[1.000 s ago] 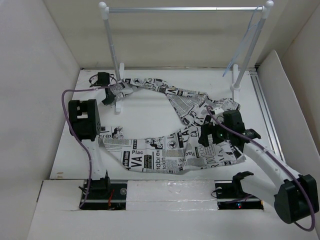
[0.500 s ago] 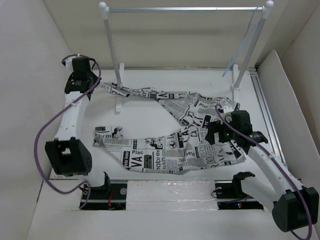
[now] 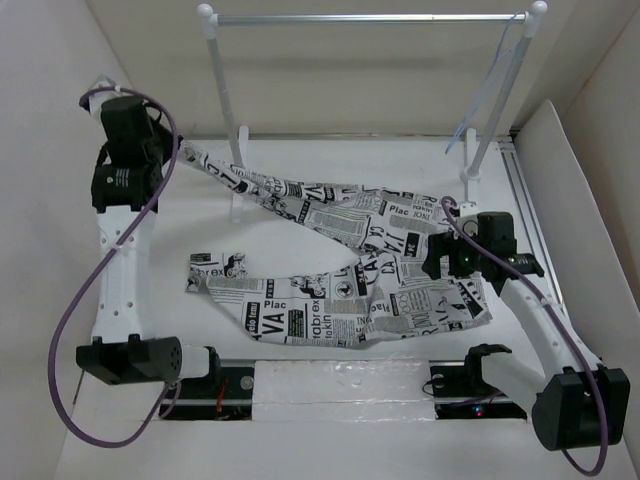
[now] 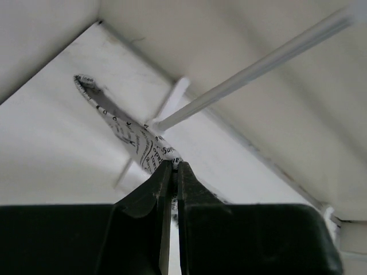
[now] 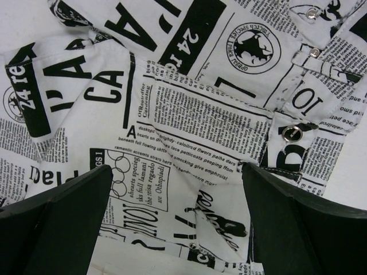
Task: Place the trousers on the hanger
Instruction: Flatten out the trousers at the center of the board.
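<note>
Top external view gives us the trousers (image 3: 330,300) spread over most of the counter (image 3: 290,235). The waist is bunched toward the near right corner and the two legs run off to the left. One leg lies flat along the near edge, with its cuff pointing at the left edge. The other leg stretches diagonally up toward the far left corner and crosses the left post of the rack (image 3: 370,17); we cannot tell whether it touches the post.

At that far left corner the left gripper (image 4: 171,169) has its fingers pressed almost together on the end of the raised leg. In the left wrist view we see the printed cloth (image 4: 123,129) coming straight out from between the tips and hanging clear of the counter.

The right gripper (image 5: 178,195) hovers over the waist, near the right edge. Its fingers are spread wide with nothing between them. In the right wrist view we look down on the waistband, its snaps and the folds of lettering below.

The hanger (image 3: 485,95) hangs from the right end of the rack's bar at the far right corner, well apart from both grippers and from the cloth.
</note>
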Robot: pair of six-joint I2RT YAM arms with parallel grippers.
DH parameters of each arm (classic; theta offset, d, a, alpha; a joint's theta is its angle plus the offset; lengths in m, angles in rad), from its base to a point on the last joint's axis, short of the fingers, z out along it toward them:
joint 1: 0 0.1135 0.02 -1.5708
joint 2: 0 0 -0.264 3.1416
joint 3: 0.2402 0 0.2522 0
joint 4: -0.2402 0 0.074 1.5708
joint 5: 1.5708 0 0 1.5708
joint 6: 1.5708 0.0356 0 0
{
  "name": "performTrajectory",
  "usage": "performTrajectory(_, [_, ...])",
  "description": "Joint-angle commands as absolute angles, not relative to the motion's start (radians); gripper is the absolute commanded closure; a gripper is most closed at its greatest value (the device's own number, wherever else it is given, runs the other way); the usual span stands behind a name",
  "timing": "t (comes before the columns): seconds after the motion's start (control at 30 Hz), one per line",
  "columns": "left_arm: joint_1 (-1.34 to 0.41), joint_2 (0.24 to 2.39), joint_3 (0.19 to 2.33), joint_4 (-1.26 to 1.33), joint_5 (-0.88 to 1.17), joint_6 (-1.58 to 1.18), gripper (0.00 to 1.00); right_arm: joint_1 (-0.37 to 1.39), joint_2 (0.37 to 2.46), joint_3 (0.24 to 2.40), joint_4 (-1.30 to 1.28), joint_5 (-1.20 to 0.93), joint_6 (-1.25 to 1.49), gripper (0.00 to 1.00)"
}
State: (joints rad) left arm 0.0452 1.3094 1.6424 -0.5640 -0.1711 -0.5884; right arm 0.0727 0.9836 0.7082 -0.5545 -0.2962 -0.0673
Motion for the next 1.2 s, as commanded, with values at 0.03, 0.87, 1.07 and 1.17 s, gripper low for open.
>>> performTrajectory(0.03, [0.009, 1.374, 1.969, -0.606, -0.086, -0.566, 1.0, 0.049, 1.011, 0.779, -0.546, -0.331, -0.078, 0.0])
performTrajectory(0.87, [0.316, 1.779, 1.64, -0.511, -0.265, -0.532, 1.0, -0.06, 1.097, 0.769, -0.482, -0.201, -0.025, 0.0])
performTrajectory(1.07, [0.478, 1.795, 1.506, -0.45, -0.129, -0.626, 1.0, -0.204, 1.199, 0.802, -0.393, -0.25, -0.003, 0.0])
performTrajectory(1.17, [0.479, 1.784, 1.503, -0.451, -0.13, -0.64, 1.0, -0.282, 1.258, 0.836, -0.339, -0.21, 0.041, 0.0])
